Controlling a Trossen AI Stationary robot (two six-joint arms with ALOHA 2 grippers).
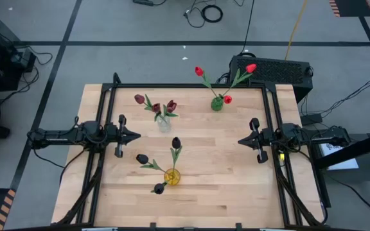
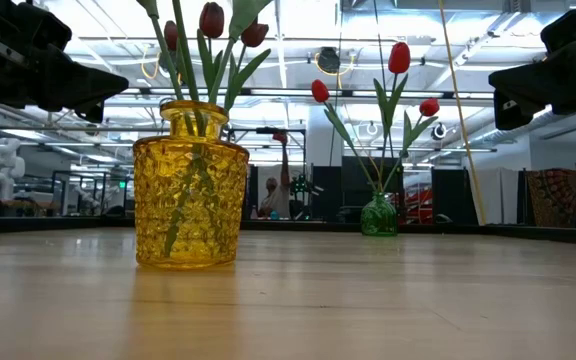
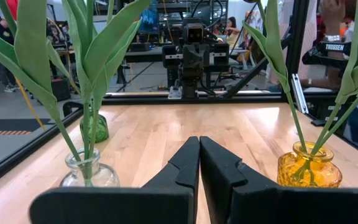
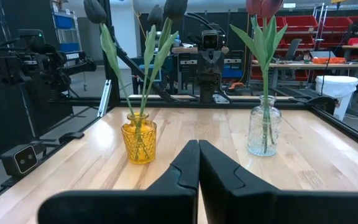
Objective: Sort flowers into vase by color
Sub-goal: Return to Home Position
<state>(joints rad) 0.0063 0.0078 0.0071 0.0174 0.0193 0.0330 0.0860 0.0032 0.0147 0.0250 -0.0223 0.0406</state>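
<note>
On the wooden table (image 1: 236, 186) all the flowers stand sorted. The black tulips (image 1: 176, 142) are in the yellow vase (image 1: 171, 175) toward the front middle. The maroon tulips (image 1: 139, 99) are in the clear vase (image 1: 164, 123) behind it, and the red tulips (image 1: 199, 70) are in the green vase (image 1: 217, 103) at the far edge, right of middle. The sorting looks finished, so the step in hand is only parking the arms. To do that well, each arm should draw straight back along its own side, raised off the wood and wide of the leaning stems and leaves, since a brush could tip a light vase. The left gripper (image 3: 199, 146) hovers over the table's left side, fingers pressed together and holding nothing. The right gripper (image 4: 198, 146) mirrors it on the right side, likewise closed and empty. All three vases sit between the two grippers, well apart from both.
</note>
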